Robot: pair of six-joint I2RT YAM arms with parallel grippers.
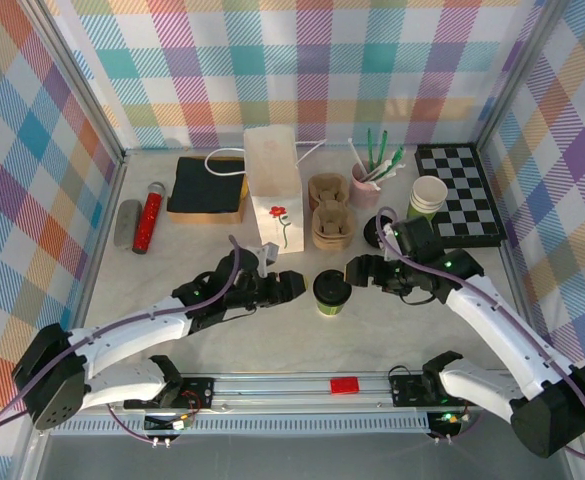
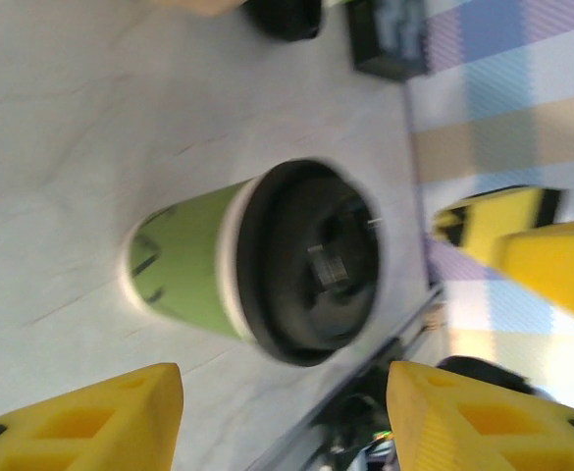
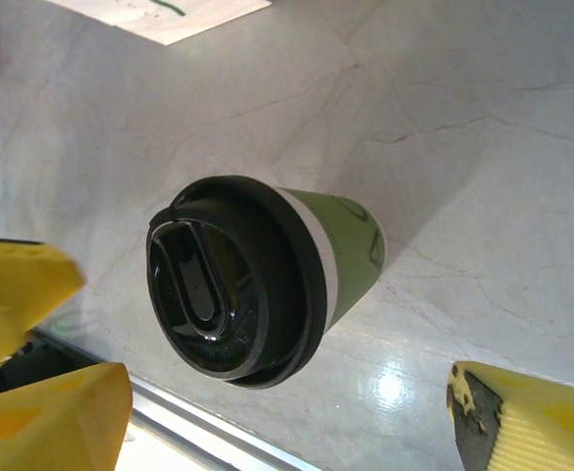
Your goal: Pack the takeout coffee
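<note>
The cup had green sides, a white band and a glossy black lid. The bag was white with a red flower, the board checked black and white, the walls pastel plaid. The table was pale veined grey, the fingers yellow.

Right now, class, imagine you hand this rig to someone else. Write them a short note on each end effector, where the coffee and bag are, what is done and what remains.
Left end effector: open, just left of the coffee cup, holding nothing.
Right end effector: open, just right of the cup, holding nothing.
Cup: upright on the table between the two, free of both.
White paper bag: upright, behind the cup and a little to its left.
Done: the black lid is on the cup.
Left: grip the cup, lift it and lower it into the bag.
</note>
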